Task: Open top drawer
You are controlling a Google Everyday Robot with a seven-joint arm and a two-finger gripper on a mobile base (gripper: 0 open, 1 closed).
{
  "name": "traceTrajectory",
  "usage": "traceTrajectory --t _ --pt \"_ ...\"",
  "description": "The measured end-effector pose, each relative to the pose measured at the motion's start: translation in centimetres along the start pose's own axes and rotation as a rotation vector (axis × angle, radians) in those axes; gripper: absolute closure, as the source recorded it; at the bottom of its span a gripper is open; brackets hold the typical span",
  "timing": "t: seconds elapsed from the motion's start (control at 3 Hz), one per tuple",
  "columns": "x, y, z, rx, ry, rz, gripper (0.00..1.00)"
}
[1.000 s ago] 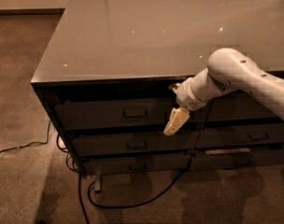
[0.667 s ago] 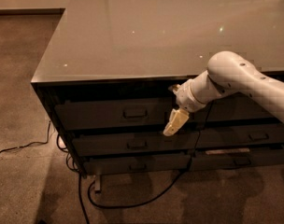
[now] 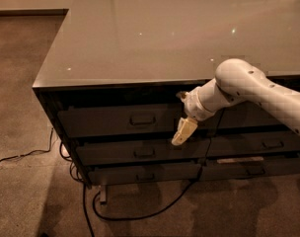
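The top drawer (image 3: 110, 122) is the wide dark grey front just under the glossy cabinet top, on the left stack. Its small rectangular pull handle (image 3: 142, 119) sits at the centre. The front looks flush with the cabinet. My gripper (image 3: 183, 131) hangs on the white arm (image 3: 248, 88) that comes in from the right. It points down and to the left in front of the drawer's right end, to the right of the handle and apart from it. Its cream tip reaches the gap above the middle drawer (image 3: 140, 153).
Below lie the middle drawer and a bottom drawer (image 3: 145, 174) with like handles. The right-hand stack (image 3: 273, 144) lies behind my arm. Black cables (image 3: 140, 212) trail on the brown floor under and left of the cabinet. The cabinet top (image 3: 155, 33) is glossy.
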State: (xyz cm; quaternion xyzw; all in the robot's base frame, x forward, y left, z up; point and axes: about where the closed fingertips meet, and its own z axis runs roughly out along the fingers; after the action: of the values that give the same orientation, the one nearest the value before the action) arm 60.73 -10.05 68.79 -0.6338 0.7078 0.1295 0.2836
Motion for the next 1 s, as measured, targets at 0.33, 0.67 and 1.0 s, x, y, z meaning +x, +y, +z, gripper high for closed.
traceTrajectory --t 0.33,0.67,1.0 --pt "0.0 0.2 1.0 -0.008 0.004 -0.012 0.0" --pt "-0.1 0.6 1.7 -0.021 0.006 -0.021 0.0" --pt "-0.7 1.3 3.0 -0.055 0.002 -0.043 0.0"
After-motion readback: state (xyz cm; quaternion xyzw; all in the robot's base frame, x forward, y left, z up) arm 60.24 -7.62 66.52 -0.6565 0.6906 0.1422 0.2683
